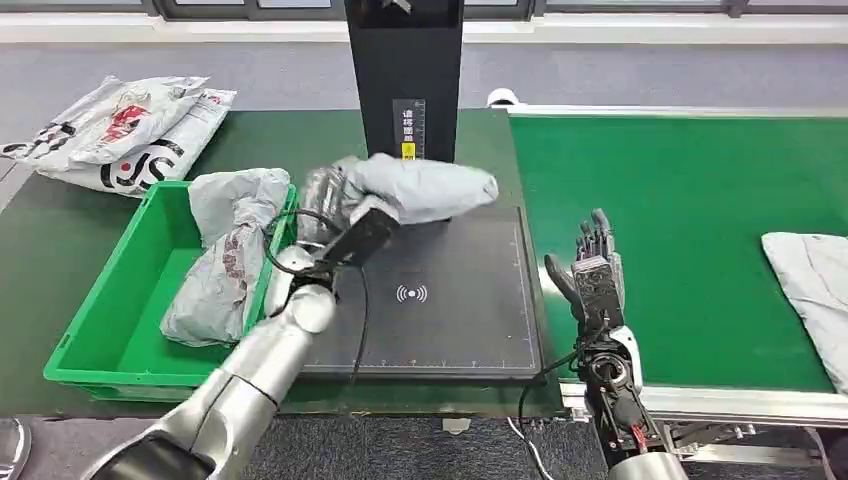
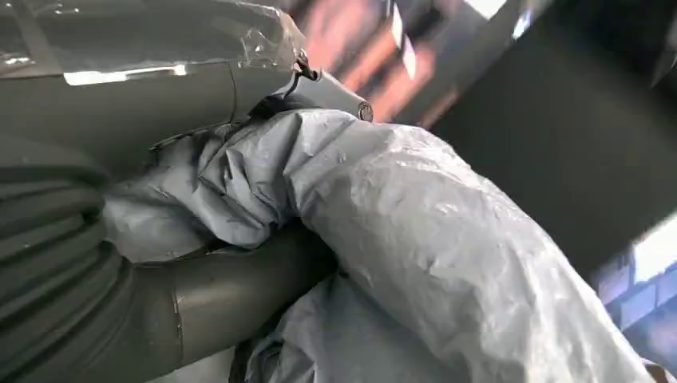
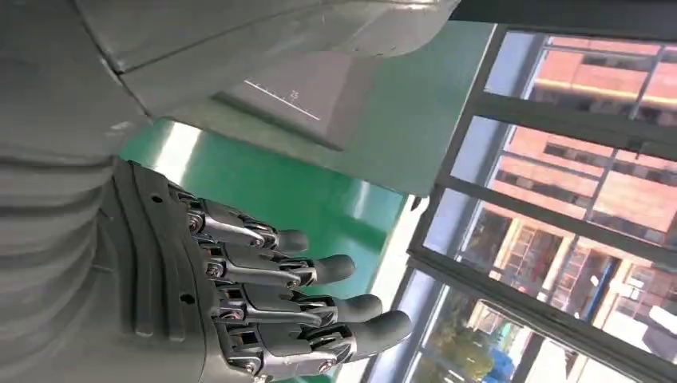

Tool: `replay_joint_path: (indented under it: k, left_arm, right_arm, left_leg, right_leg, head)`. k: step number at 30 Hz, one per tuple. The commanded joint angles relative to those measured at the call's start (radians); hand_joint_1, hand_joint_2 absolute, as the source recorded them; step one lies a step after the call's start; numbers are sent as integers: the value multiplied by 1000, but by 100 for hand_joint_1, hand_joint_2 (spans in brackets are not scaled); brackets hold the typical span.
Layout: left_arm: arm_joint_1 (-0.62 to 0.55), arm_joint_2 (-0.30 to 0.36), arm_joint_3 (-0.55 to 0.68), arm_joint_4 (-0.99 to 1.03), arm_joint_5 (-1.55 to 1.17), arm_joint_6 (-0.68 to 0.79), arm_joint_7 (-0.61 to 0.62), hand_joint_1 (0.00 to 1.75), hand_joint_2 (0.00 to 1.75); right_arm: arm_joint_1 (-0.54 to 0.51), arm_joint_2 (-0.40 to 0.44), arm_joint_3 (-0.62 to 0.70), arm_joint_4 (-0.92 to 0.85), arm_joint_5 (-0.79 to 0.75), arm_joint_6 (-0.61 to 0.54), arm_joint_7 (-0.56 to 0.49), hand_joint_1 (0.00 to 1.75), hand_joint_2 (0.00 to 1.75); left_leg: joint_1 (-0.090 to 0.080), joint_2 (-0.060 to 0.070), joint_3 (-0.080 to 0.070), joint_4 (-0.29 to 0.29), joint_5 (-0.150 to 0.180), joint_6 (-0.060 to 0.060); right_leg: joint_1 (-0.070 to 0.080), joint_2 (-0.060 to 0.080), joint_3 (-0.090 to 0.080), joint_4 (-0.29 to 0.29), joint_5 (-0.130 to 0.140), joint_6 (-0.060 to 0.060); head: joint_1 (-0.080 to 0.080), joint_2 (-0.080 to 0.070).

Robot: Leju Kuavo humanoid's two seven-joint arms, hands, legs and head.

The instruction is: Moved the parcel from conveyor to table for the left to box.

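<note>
A grey plastic parcel (image 1: 425, 187) is held above the far edge of the dark scanner pad (image 1: 440, 300), gripped by my left hand (image 1: 345, 205). In the left wrist view the crumpled parcel (image 2: 415, 239) wraps over my thumb (image 2: 207, 307). The green bin (image 1: 100, 330) to the left holds two grey parcels (image 1: 225, 250). My right hand (image 1: 592, 272) stands open and upright at the near edge of the green conveyor (image 1: 690, 200), fingers straight and apart (image 3: 319, 303), holding nothing.
A black scanner post (image 1: 404, 75) rises right behind the held parcel. Another grey parcel (image 1: 812, 285) lies on the conveyor at the far right. Printed white mailers (image 1: 125, 130) lie on the table beyond the bin.
</note>
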Motion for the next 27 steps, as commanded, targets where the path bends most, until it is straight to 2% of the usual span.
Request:
replay_joint_path:
  k: [1, 4, 6, 9, 11, 14, 15, 17, 18, 19, 20, 22, 23, 24, 26, 27]
  left_arm:
    - [5, 78, 175, -99, -47, 163, 45, 175, 175]
    - [31, 55, 407, -122, -146, 172, 18, 175, 175]
    - [60, 18, 611, -182, -228, 172, -70, 175, 175]
    - [65, 17, 647, -184, -237, 172, -97, 175, 175]
    - [88, -30, 800, -315, -575, 172, -44, 175, 175]
    - [88, -22, 807, -310, -606, 172, -30, 175, 175]
    - [88, -22, 807, -310, -606, 172, -30, 175, 175]
    - [99, 22, 770, -306, -755, 172, 105, 175, 175]
    - [115, 70, 683, -295, -844, 172, 249, 175, 175]
    - [134, 105, 631, -295, -845, 172, 316, 175, 175]
    - [117, 222, 464, -104, -856, 172, 546, 175, 175]
    - [34, 291, 277, 169, -856, 170, 769, 175, 175]
    - [3, 262, 327, 271, -836, 23, 732, 175, 175]
    - [-14, 263, 293, 345, -856, -73, 772, 175, 175]
    - [-11, 233, 340, 385, -806, -83, 686, 175, 175]
    - [-8, 228, 340, 386, -807, -78, 688, 175, 175]
  right_arm:
    - [7, 29, -74, -37, -1, -19, 10, 0, 175]
    - [27, 35, -93, -66, 20, -10, 27, 0, 175]
    - [33, 42, -104, -58, 34, -4, 24, 0, 175]
    - [33, 45, -105, -54, 37, -4, 21, 0, 175]
    - [16, 50, -106, -34, 39, -3, 15, 0, 175]
    - [11, 49, -106, -31, 39, -5, 17, 0, 175]
    - [11, 49, -106, -31, 39, -5, 17, 0, 175]
    - [9, 47, -106, -38, 39, -3, 25, 0, 175]
    - [13, 47, -107, -46, 40, -1, 29, 0, 175]
    - [17, 46, -107, -51, 41, 0, 34, 0, 175]
    - [17, 46, -108, -50, 44, 1, 38, 0, 175]
    - [2, 49, -113, -30, 52, 4, 40, 0, 175]
    - [-13, 51, -116, -11, 63, 6, 40, 0, 175]
    - [-27, 54, -118, 6, 70, 11, 38, 0, 175]
    - [-42, 57, -126, 24, 81, 13, 36, 0, 175]
    - [-42, 55, -127, 23, 81, 14, 36, 0, 175]
  left_leg:
    - [1, 5, 4, -3, 0, -1]
    - [1, 6, 3, -2, -1, 0]
    - [1, 7, 4, -3, -1, 0]
    - [1, 7, 2, -2, -1, -1]
    - [1, 5, 2, -2, -1, -1]
    - [2, 11, 4, -3, -2, 0]
    - [2, 6, 1, 0, -1, 0]
    - [1, 5, 1, -1, -1, 0]
    - [1, 5, 0, -1, -1, 0]
    - [1, 7, 2, -2, -1, -1]
    - [1, 8, 3, -3, -1, -1]
    - [1, 4, 4, -5, 1, -1]
    - [1, -2, 2, -3, 2, -1]
    - [1, -3, 2, -3, 2, -1]
    - [1, 0, 4, -4, 3, -1]
    - [1, 2, 2, -2, 1, -1]
  right_leg:
    - [1, 2, 3, -3, 1, -2]
    - [1, 5, 1, -1, 1, -1]
    - [1, 5, 2, -2, 1, -1]
    - [2, 5, 1, -2, 1, -1]
    - [1, 4, 1, -1, 0, -1]
    - [2, 9, 1, -3, 1, -2]
    - [2, 5, -1, 0, 0, -1]
    - [1, 4, 0, -1, 0, -1]
    - [1, 4, -1, 0, 0, -1]
    - [1, 6, -1, -1, 0, -1]
    - [1, 6, 1, -2, 0, -2]
    - [1, 2, 3, -3, 1, -2]
    - [1, -3, 2, -1, -1, -2]
    - [1, -4, 2, -1, -1, -2]
    - [1, -2, 2, -2, 1, -2]
    - [1, 0, 0, -1, 0, -2]
  head:
    - [0, 0]
    - [0, 0]
    - [0, 0]
    - [0, 0]
    - [0, 0]
    - [0, 0]
    - [0, 0]
    - [0, 0]
    - [0, 0]
    - [0, 0]
    - [0, 0]
    - [0, 0]
    - [0, 0]
    - [0, 0]
    - [0, 0]
    - [0, 0]
